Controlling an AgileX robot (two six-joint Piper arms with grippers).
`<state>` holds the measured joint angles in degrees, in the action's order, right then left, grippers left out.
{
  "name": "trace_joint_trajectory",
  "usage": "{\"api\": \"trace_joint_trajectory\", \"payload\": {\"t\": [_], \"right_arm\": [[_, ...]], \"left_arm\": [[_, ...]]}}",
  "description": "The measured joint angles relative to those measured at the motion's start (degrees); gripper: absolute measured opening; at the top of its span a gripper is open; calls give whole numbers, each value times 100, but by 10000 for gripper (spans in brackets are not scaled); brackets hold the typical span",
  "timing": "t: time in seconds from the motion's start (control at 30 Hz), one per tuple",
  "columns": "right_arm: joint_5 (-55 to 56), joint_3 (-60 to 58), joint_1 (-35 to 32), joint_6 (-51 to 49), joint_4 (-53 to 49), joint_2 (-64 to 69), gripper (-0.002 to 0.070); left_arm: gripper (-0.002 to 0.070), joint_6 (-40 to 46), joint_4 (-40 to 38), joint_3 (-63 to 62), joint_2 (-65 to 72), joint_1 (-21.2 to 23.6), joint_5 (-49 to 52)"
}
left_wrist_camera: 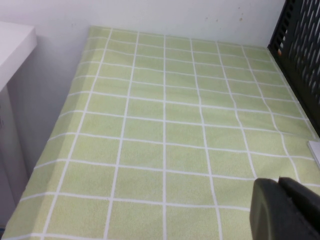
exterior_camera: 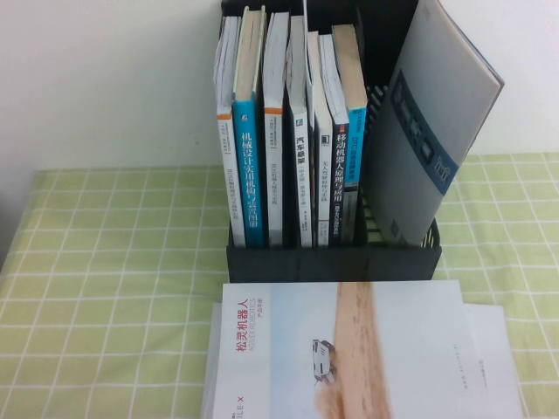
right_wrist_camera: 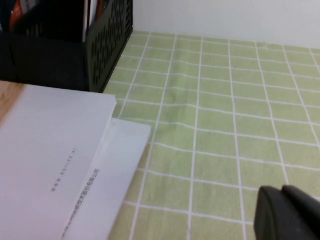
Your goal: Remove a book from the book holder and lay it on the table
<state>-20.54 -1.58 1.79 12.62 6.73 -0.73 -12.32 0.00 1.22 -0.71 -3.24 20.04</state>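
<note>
Because the book (exterior_camera: 349,349) already lies flat on the bench (exterior_camera: 105,288), white cover up with its tan stripe and red title showing, you can judge the main step as done or nearly so. It rests just in front of the book holder (exterior_camera: 332,260), on top of at least one other white booklet (right_wrist_camera: 107,180) whose edge pokes out beneath it on the robot's right. That stacking looks like the result of laying each booklet down in the same clear spot before the rack.

In the holder, several upright books fill the left slots, spines toward you, held square by the dividers. A grey booklet with a blue band (exterior_camera: 432,131) leans at a tilt in the rightmost slot, since nothing beside it keeps it upright.

Neither arm shows in the high view, so both are drawn back toward the robot's side. The left pincer (left_wrist_camera: 287,210) hovers low over bare cloth on the robot's left, with the holder's slatted side at the edge of its wrist view; its dark fingers look pressed together, holding nothing. The right pincer (right_wrist_camera: 287,212) hangs above open cloth to the right of the stacked booklets, well apart from them, fingers pressed together and empty.

You would judge both arms parked, clear of the book and the rack.
</note>
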Motion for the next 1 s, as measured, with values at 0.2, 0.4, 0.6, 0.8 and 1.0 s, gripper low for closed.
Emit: {"api": "trace_joint_trajectory", "payload": {"t": [0.2,0.4,0.6,0.8,1.0], "right_arm": [[0,0,0,3,14,0,-2],[-9,0,0,27,53,0,-2],[-9,0,0,51,87,0,-2],[-9,0,0,51,95,0,-2],[-12,0,-104,51,100,0,-2]], "left_arm": [[-3,10,0,0,0,0,0],[-2,10,0,0,0,0,0],[-3,10,0,0,0,0,0],[-3,10,0,0,0,0,0],[-3,10,0,0,0,0,0]]}}
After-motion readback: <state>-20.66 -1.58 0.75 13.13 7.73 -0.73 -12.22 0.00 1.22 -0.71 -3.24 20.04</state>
